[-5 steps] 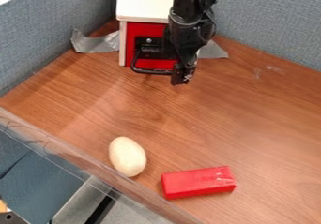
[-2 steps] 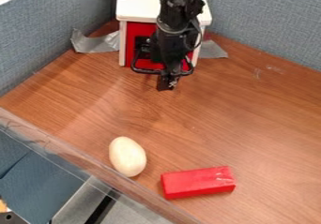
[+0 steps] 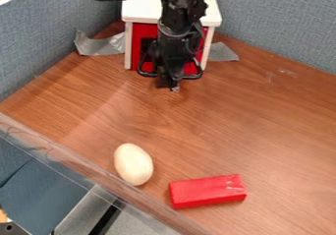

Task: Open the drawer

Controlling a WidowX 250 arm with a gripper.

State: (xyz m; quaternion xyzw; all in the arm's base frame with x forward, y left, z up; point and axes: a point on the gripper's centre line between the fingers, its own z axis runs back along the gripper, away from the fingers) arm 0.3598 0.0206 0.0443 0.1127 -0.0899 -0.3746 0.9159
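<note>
The black gripper [image 3: 169,85] hangs pointing down at the upper middle, in front of the drawer's red front [image 3: 192,68]. It covers the middle of the black handle [image 3: 146,73], whose two ends show on either side of it. Around the drawer stands a white cabinet [image 3: 140,8] with a flat top. The drawer front looks flush with the cabinet's frame. Whether the gripper touches the handle cannot be told.
A pale egg-shaped object [image 3: 133,164] and a red block [image 3: 207,191] lie on the wooden table [image 3: 263,121] toward the front. Silver tape [image 3: 98,45] flanks the cabinet. Blue-grey partitions [image 3: 282,22] rise behind, and a clear edge strip [image 3: 72,162] crosses the lower left.
The gripper has moved left from the cabinet's right part to the middle of the handle, first dipping, then rising slightly. Cabinet, drawer, egg-shaped object and block have kept their places.
</note>
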